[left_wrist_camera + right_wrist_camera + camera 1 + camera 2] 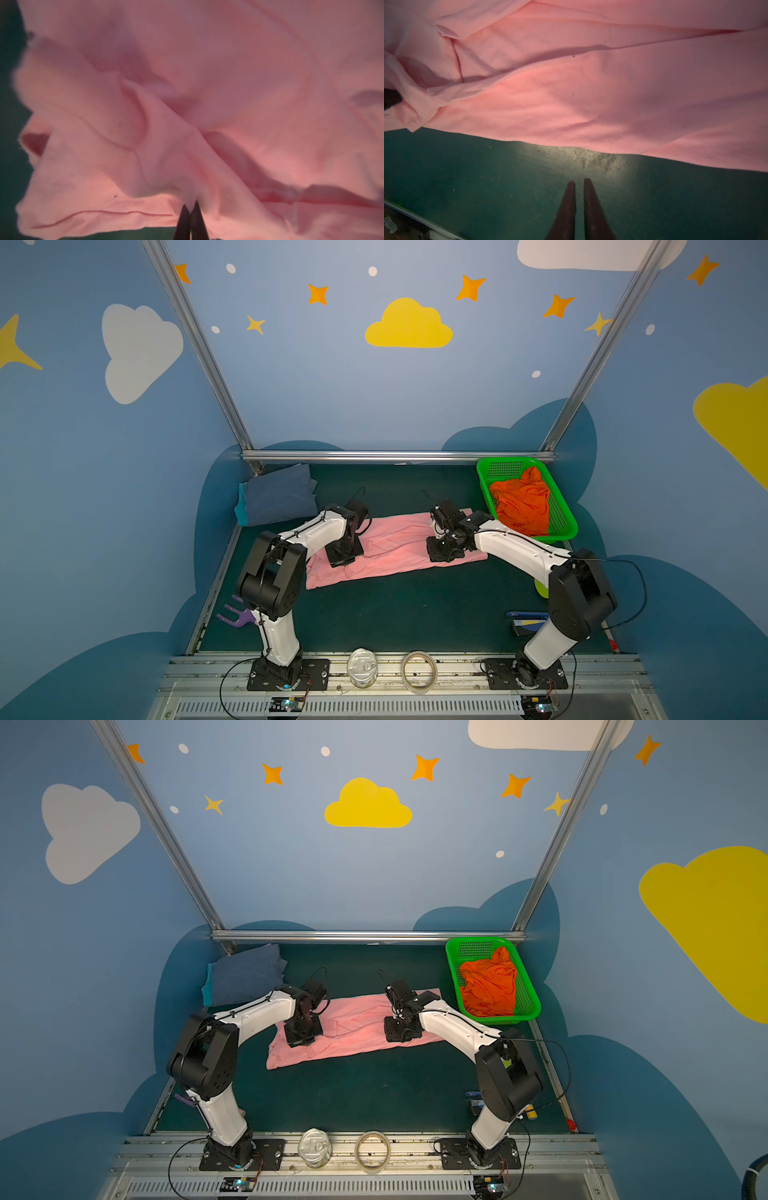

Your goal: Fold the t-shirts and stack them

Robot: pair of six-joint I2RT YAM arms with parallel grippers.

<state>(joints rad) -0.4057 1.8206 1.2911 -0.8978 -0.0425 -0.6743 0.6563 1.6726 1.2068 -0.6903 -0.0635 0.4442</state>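
A light pink t-shirt (395, 547) (357, 1027) lies spread as a long creased strip across the middle of the green mat. My left gripper (192, 204) is shut on a pinched ridge of the pink cloth (207, 104) close to its near edge, at the shirt's left end (341, 558). My right gripper (579, 180) hovers over bare mat just off the pink edge (591, 93), at the shirt's right end (442, 553). Its fingers are nearly together with nothing between them. A slate blue t-shirt (278, 499) lies folded on a teal one (241, 508) at the back left. An orange t-shirt (521, 506) is crumpled in the basket.
The green mesh basket (565, 526) stands at the back right. A purple fork-shaped tool (235, 616) lies by the left arm's base, and a blue object (525, 620) by the right arm. A metal can (362, 667) and a tape roll (419, 671) sit on the front rail.
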